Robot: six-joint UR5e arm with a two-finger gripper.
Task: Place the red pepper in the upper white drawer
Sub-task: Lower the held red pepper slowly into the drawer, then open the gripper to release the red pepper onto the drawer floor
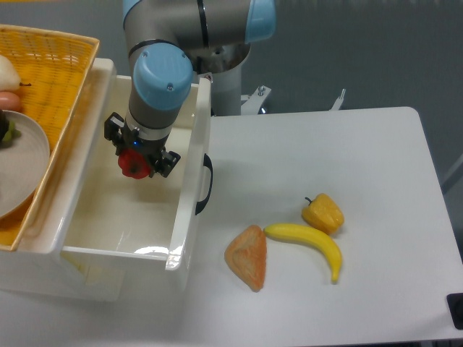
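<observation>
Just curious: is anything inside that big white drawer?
Above the white drawer interior, the claw holds a red pepper. The visible floor looks bare; the arm hides part of it.

On the white counter (347,159) lie a yellow pepper (323,212), a banana (309,243) and an orange pastry (247,257). The banana touches the pepper and sits just beside the pastry. At the far left is a yellow basket (61,69) with a white plate (20,165) in it.
</observation>
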